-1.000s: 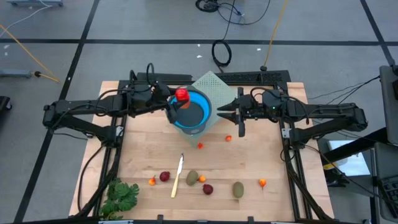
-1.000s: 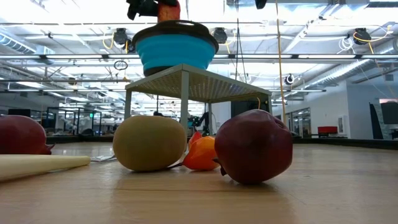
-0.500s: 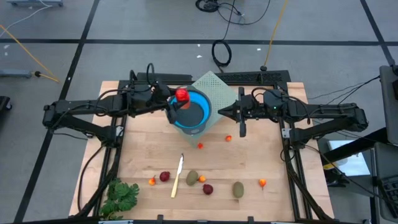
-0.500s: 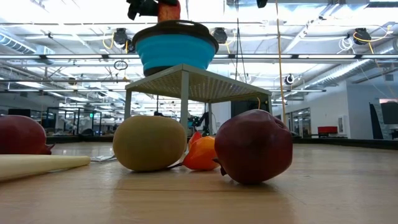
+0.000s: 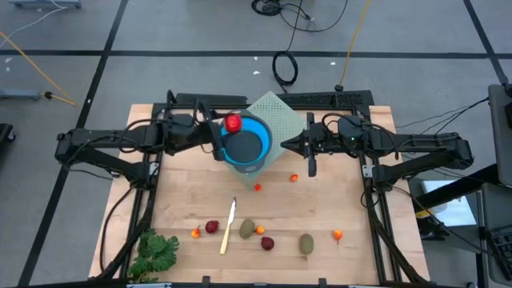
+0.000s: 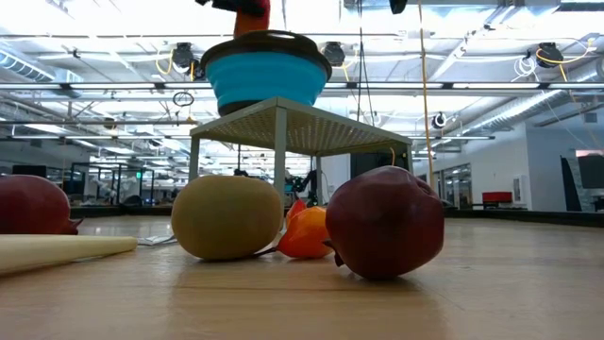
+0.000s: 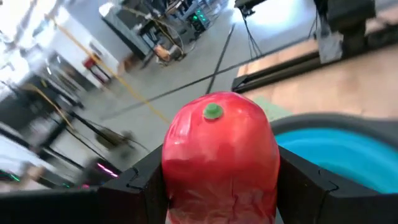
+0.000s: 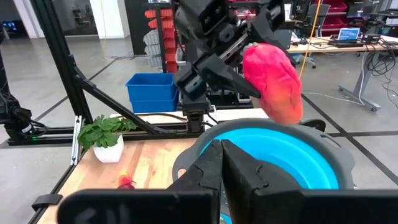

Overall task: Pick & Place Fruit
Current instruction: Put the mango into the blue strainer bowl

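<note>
The large orange-red oblong fruit hangs over the far-left rim of the blue bowl, with my left gripper shut on it. The bowl stands on a perforated pale green stand. In the low view the fruit sits just above the bowl. My right gripper waits shut at the bowl's right side, holding nothing. Small fruit lie on the near part of the table: a dark red ball, a brown-green oval and another oval. My left gripper pinches the oblong fruit's two long sides between its two fingers. The fingers come from the table's left, and the fruit's end with the green dot points up. The fruit hangs clear above the bowl's rim.
A knife with a pale cream handle lies among the near fruit, and a leafy green bunch sits at the near left corner. Tiny orange and red bits lie just in front of the stand. Bare wood shows to the left and right.
My left gripper has drawn back a little toward the table's left and risen slightly. It still holds the red fruit, which stays over the bowl's far-left rim.
</note>
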Tool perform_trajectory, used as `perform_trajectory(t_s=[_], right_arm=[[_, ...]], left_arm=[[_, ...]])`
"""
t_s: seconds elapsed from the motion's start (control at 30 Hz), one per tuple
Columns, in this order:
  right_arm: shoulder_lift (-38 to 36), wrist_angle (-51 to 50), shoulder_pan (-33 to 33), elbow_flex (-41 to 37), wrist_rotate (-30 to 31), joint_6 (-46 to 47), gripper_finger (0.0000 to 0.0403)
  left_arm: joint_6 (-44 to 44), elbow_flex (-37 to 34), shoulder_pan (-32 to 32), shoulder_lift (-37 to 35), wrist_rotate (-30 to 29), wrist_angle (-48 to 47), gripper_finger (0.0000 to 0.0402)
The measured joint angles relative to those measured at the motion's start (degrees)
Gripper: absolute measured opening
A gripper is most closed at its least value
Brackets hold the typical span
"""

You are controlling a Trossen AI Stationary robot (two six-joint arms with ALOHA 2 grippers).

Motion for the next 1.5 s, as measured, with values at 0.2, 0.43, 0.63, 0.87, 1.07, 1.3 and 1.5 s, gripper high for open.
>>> perform_trajectory(t_s=[0.2, 0.43, 0.63, 0.87, 1.07, 1.3, 1.5], right_arm=[[0.00, 0.01, 0.00, 0.00, 0.05, 0.00, 0.0001], [0.00, 0.01, 0.00, 0.00, 0.09, -0.11, 0.0001], [0.00, 0.00, 0.00, 0.00, 0.11, -0.17, 0.0001], [0.02, -0.03, 0.00, 0.00, 0.06, -0.11, 0.0001], [0.02, -1.97, 0.00, 0.00, 0.02, -0.01, 0.0001], [0.02, -1.77, 0.00, 0.00, -0.01, -0.02, 0.0001], [-0.18, -1.99, 0.00, 0.00, -0.02, -0.47, 0.0000]], left_arm=[[10.30, 0.00, -1.82, 0.37, -5.36, 0.63, 0.0218], [10.10, 0.00, -2.20, 0.33, -5.51, 0.79, 0.0218], [4.52, 0.17, -2.20, 0.33, -2.15, 0.63, 0.0218], [-2.56, 9.92, -0.69, 3.51, 1.13, -10.27, 0.0218], [-5.14, 21.13, 0.55, 10.49, 1.81, -22.63, 0.0218], [-10.49, 29.99, 2.88, 17.95, 6.34, -33.16, 0.0218], [-14.34, 34.08, 5.04, 23.36, 10.40, -39.44, 0.0218]])
